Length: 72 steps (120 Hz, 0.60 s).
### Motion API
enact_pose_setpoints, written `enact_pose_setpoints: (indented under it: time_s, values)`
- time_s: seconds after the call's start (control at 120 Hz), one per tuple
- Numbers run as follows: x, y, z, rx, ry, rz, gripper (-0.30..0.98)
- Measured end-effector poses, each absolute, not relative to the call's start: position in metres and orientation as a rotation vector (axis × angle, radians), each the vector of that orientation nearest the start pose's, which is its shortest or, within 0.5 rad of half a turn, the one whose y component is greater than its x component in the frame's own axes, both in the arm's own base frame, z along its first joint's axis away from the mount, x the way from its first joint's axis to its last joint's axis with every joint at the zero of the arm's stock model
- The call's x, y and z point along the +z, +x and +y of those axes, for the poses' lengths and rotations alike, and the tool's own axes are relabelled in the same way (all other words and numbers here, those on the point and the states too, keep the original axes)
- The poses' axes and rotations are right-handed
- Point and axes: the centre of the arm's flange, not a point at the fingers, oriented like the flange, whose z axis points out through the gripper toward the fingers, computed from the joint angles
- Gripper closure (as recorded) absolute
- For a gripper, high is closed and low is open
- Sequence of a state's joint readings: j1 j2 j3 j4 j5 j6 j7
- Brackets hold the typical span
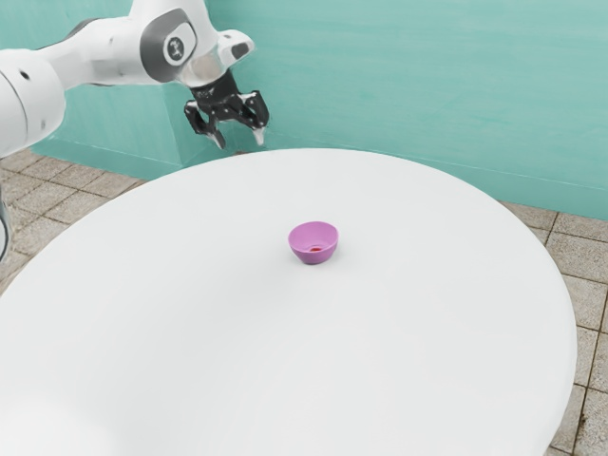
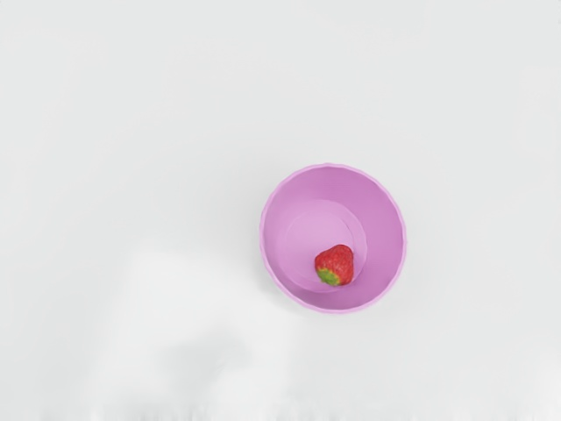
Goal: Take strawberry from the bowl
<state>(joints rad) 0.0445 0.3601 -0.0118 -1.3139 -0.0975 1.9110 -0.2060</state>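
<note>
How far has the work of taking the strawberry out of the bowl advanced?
Nothing looks done yet: the strawberry lies inside the pink bowl. Nothing is in hand; the end effector is open, raised away from the bowl. What is left is everything: approach, grip the strawberry, lift it out.

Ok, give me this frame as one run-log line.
gripper: open, empty, raised | strawberry: inside pink bowl, not grasped | bowl: upright on white table | status: strawberry not yet taken out

Little red strawberry (image 2: 338, 260), green top, just lying off-centre in the bowl (image 2: 298, 241). Bowl's pinkish-purple, upright, well in from the table's (image 1: 418, 323) edge.
</note>
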Motion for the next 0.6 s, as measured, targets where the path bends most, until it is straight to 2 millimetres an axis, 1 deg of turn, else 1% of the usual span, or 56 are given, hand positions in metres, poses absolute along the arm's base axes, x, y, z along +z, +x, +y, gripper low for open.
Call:
enact_pose_setpoints:
  time_s: [0.067,0.15,0.242,0.275,0.317,0.375,0.408,0.433,0.492,0.55,0.6]
  values:
    - [0.565,0.676,0.015,-0.281,-3.219,-0.357,0.08]
    - [0.569,0.665,0.013,-0.205,-3.219,-0.288,0.06]
    - [0.566,0.661,0.012,-0.153,-3.215,-0.229,0.04]
    - [0.559,0.662,0.010,-0.144,-3.198,-0.203,0.03]
    - [0.545,0.666,0.008,-0.117,-3.178,-0.178,0.03]
    - [0.516,0.675,0.024,-0.062,-3.154,-0.209,0.02]
    - [0.499,0.684,0.029,-0.040,-3.147,-0.219,0.02]
    - [0.486,0.692,0.031,-0.035,-3.146,-0.220,0.01]
    - [0.465,0.716,0.031,-0.061,-3.144,-0.208,0.01]
    - [0.447,0.740,0.027,-0.108,-3.147,-0.177,0.01]
    - [0.431,0.755,0.024,-0.145,-3.149,-0.141,0.01]
